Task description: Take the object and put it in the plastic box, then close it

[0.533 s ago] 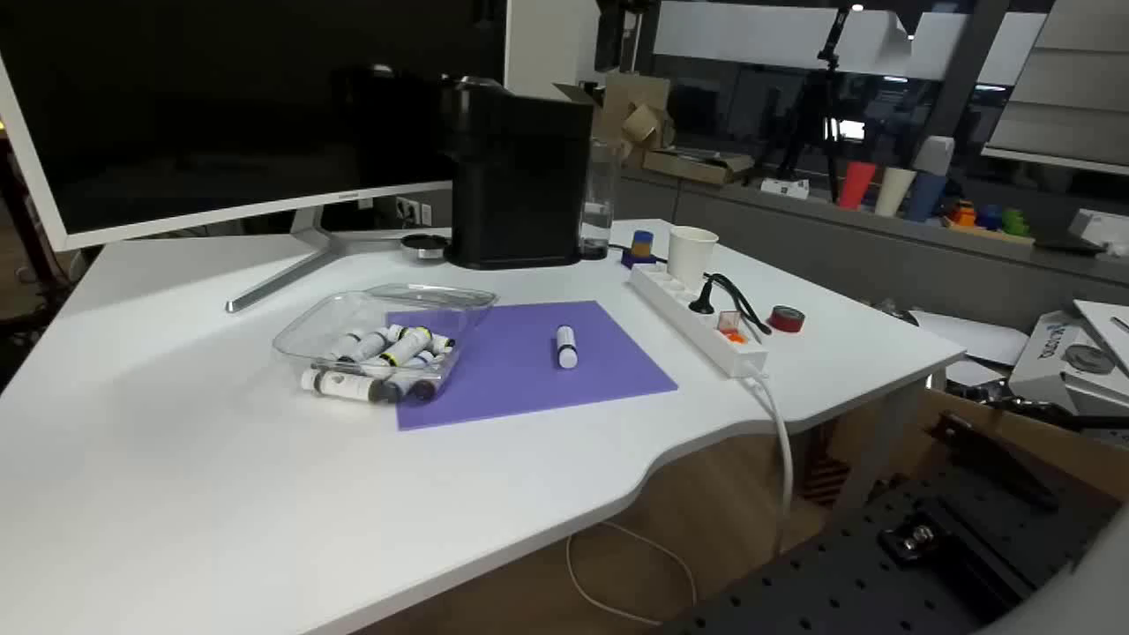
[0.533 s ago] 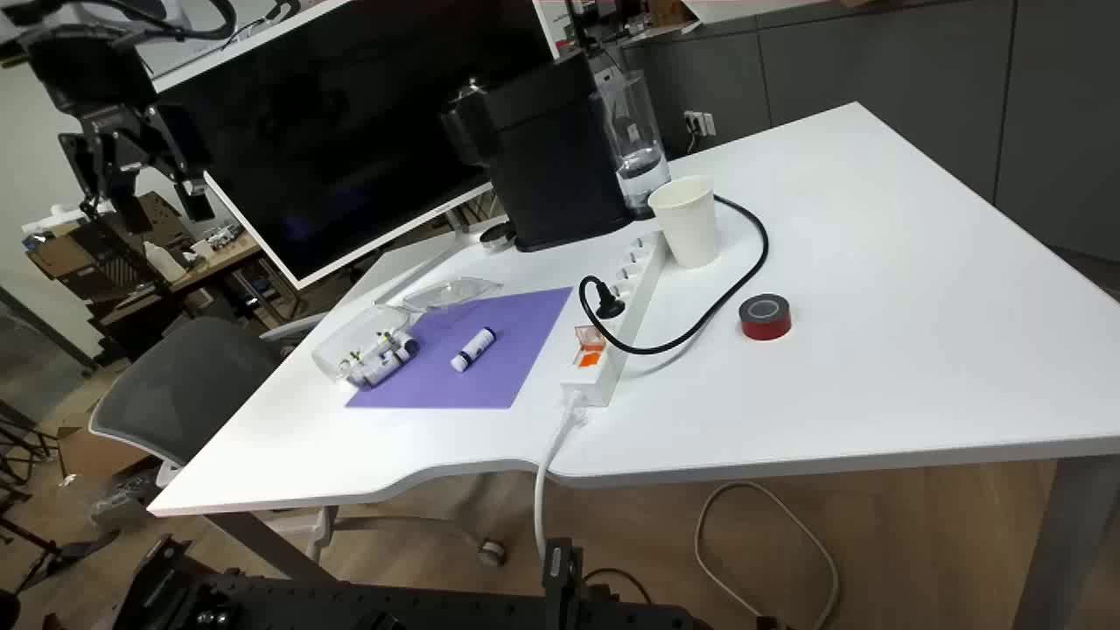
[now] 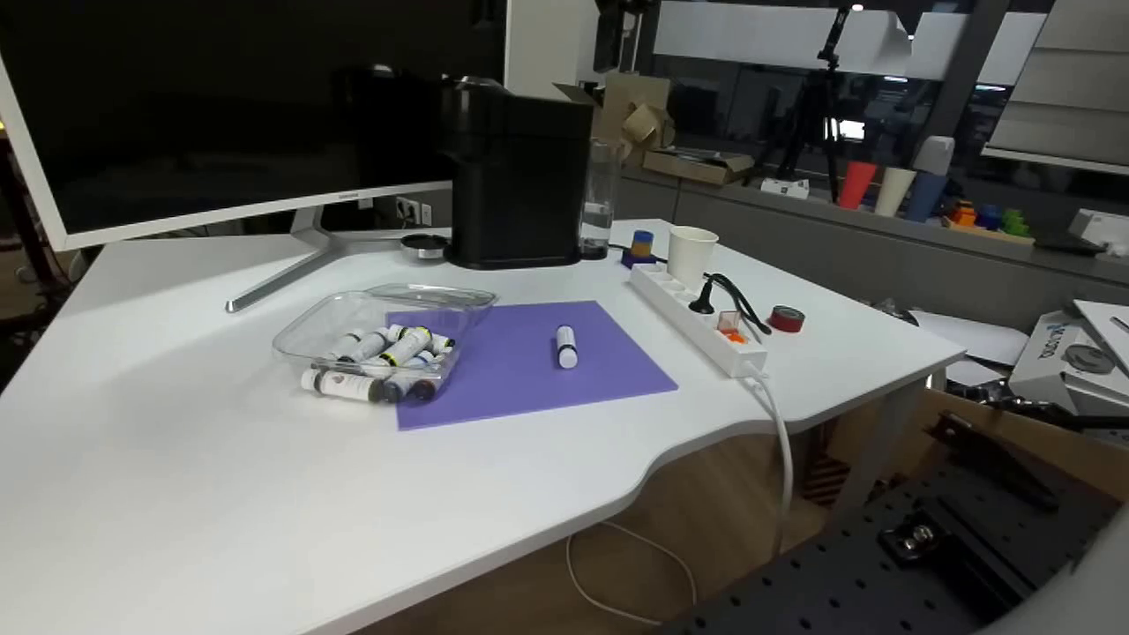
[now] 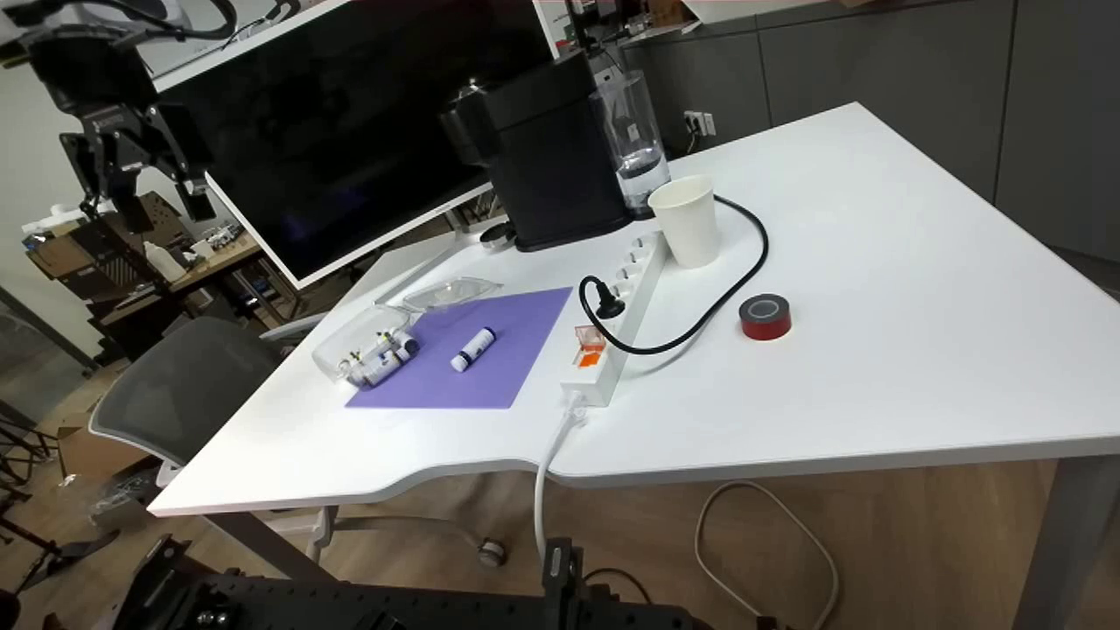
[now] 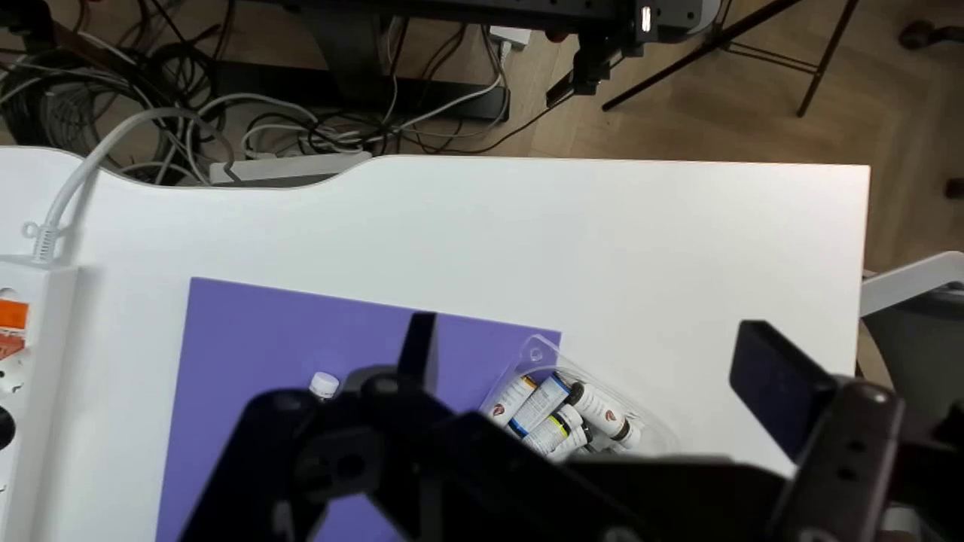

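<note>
Vial (image 4: 473,349) is laid on the purple mat (image 4: 521,319), roughly parallel to its power strip (image 3: 697,324) side; fingers (image 5: 779,388) are spread, high up toward its opposite side.

Purple mat (image 3: 512,384); white vial (image 3: 565,338), banded dark; clear plastic box (image 3: 313,322); black hand (image 4: 166,208); red-and-grey tape roll (image 4: 765,326).

In both exterior views, the small white cylindrical piece (image 3: 566,347) lies on the purple rectangular mat (image 3: 507,379). Left of it, the low clear plastic box (image 3: 307,330) of white cylindrical bottles (image 3: 406,347) overlaps the mat's edge. The long white power strip (image 3: 688,324) lies right of the mat, the tall black boxy appliance (image 3: 529,176) behind.
</note>
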Available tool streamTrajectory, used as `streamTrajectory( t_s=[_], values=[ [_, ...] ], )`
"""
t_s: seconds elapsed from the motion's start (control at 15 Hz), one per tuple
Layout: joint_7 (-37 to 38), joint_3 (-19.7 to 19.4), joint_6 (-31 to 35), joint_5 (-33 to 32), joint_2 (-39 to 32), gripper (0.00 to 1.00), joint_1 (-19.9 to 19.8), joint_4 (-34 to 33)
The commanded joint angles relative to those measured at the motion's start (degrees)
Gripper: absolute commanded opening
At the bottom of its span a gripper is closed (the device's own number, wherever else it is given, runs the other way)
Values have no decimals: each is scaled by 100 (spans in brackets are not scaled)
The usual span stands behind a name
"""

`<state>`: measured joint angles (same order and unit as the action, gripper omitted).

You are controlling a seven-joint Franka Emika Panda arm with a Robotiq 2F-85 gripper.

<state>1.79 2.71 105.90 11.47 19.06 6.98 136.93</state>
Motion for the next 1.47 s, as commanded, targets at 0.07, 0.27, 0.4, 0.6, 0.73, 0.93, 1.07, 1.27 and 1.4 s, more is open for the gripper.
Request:
streamTrajectory(
  t_s=[0.07, 0.27, 0.4, 0.6, 0.73, 0.93, 1.07, 1.27, 1.4],
  values=[
    [-18, 64, -12, 18, 0, 100, -71, -7],
    [12, 113, 133, -83, -54, 100, -71, -17],
    [109, 163, 421, -297, -189, 100, -136, -26],
    [205, 118, 1067, -685, -513, 100, -328, 1],
    [197, 30, 1438, -949, -821, 100, -488, -20],
    [188, -116, 1829, -1288, -1389, 100, -710, -131],
    [196, -211, 1963, -1337, -1793, 100, -794, -224],
    [249, -284, 2132, -1302, -2364, 100, -826, -337],
    [78, -300, 2167, -1255, -2177, 100, -808, -125]
  ],
)
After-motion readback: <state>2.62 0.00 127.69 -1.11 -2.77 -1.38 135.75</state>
